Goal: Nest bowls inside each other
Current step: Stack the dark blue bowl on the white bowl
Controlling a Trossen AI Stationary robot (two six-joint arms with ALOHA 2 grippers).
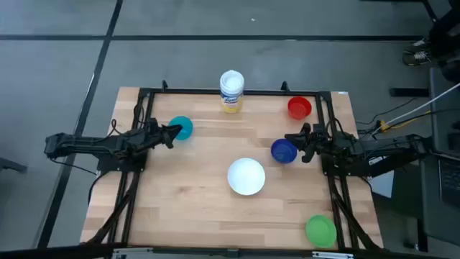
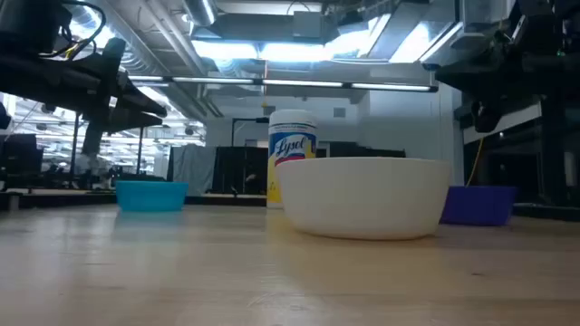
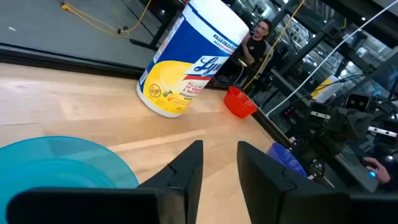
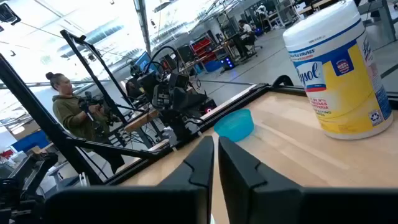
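Observation:
The white bowl (image 1: 246,177) stands on its base mid-table. The teal bowl (image 1: 180,127) sits at the left, the dark blue bowl (image 1: 284,150) right of centre, the red bowl (image 1: 299,107) far right and the green bowl (image 1: 320,230) near right. My left gripper (image 3: 219,144) is open and hovers beside and above the teal bowl (image 3: 62,162). My right gripper (image 4: 216,138) is shut and stays raised next to the blue bowl (image 2: 478,205). It points across the table at the teal bowl (image 4: 234,124). Neither gripper touches a bowl.
A white canister with a yellow label (image 1: 231,91) stands upright at the far edge, in the middle. Black rails (image 1: 144,97) run along the left, right and far sides of the table. A person (image 4: 68,106) stands beyond the table's left side.

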